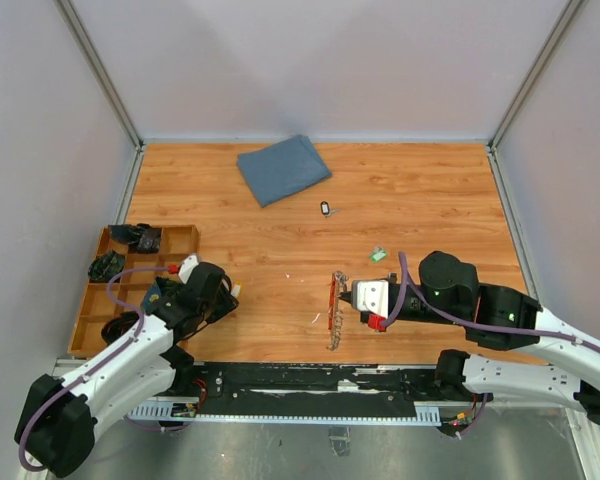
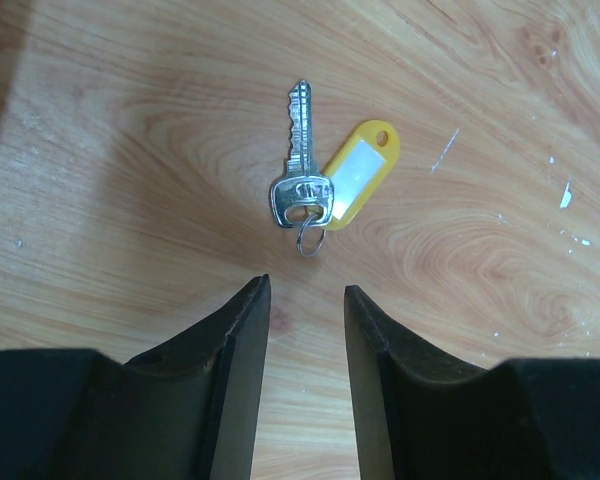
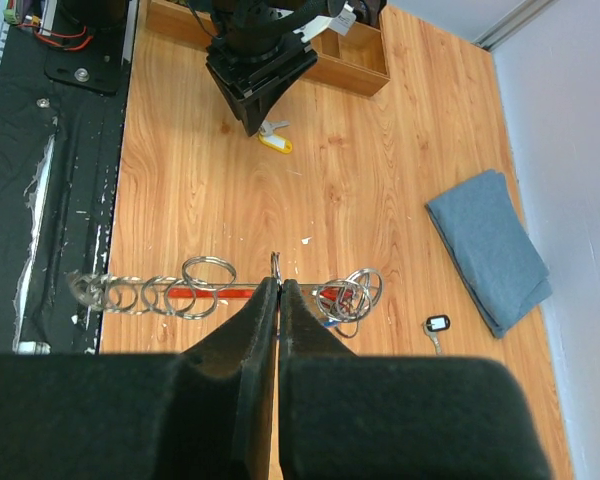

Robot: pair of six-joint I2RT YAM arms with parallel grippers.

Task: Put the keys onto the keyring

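Observation:
A silver key with a yellow tag (image 2: 355, 172) lies flat on the wood just ahead of my left gripper (image 2: 305, 290), which is open and empty. This key also shows in the top view (image 1: 236, 290) and the right wrist view (image 3: 276, 142). The keyring (image 3: 220, 293) is a red bar with silver rings chained along it, held up above the table. My right gripper (image 3: 279, 282) is shut on one upright silver ring of it. A second key with a dark tag (image 3: 437, 325) lies alone farther back (image 1: 325, 209).
A folded blue cloth (image 1: 283, 168) lies at the back. A wooden compartment tray (image 1: 92, 300) with dark parts stands at the left. A small green piece (image 1: 378, 255) lies beside the right arm. A black mat (image 3: 40, 200) edges the table front.

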